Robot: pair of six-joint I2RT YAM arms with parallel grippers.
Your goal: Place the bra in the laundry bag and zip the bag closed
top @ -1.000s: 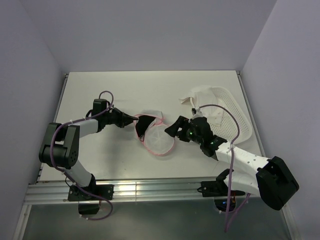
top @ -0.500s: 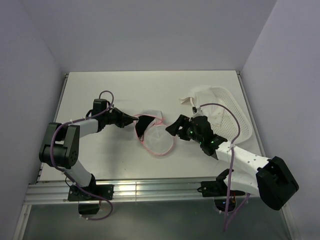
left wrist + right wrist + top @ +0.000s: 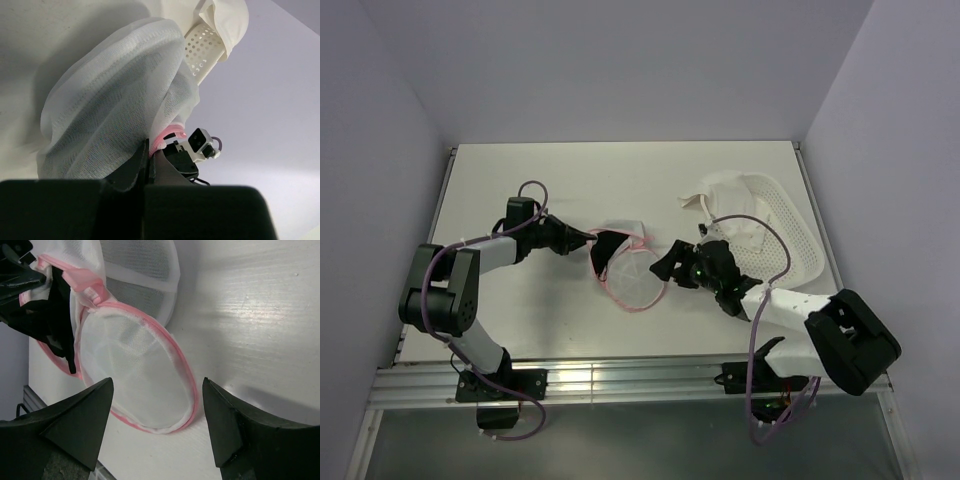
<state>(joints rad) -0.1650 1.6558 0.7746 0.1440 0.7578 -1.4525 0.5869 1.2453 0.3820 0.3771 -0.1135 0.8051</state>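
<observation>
A white desk (image 3: 620, 180) is enclosed by pale lavender walls (image 3: 620, 60) at the back and on both sides, and a ribbed metal rail (image 3: 620, 380) is fixed along its near edge. At the desk's right side a white perforated basket (image 3: 790, 230) is seen, with a white cloth (image 3: 725, 195) draped over its left rim.

The laundry bag (image 3: 632, 275) is found near the middle of the desk, between the two arms, its pink trim forming a loop and its round mesh panel turned toward the right wrist camera. The bra (image 3: 608, 245) is lodged at the bag's open mouth, at the end nearest the left arm. Whether it is wholly inside cannot be told.

The left arm is folded at the elbow beside its base, and its forearm is stretched low to the right. The left pincer (image 3: 588, 240) is pressed together on the bag's pink rim; in the left wrist view the trim is seen pinched at the fingertips (image 3: 148, 150), with the mesh billowing beyond them.

The right arm is laid out low from its base at the near right, reaching leftward. The right pincer (image 3: 665, 268) is held just beside the bag's right edge with its jaws spread apart, nothing being gripped; the bag's panel is framed between them in the right wrist view.
</observation>
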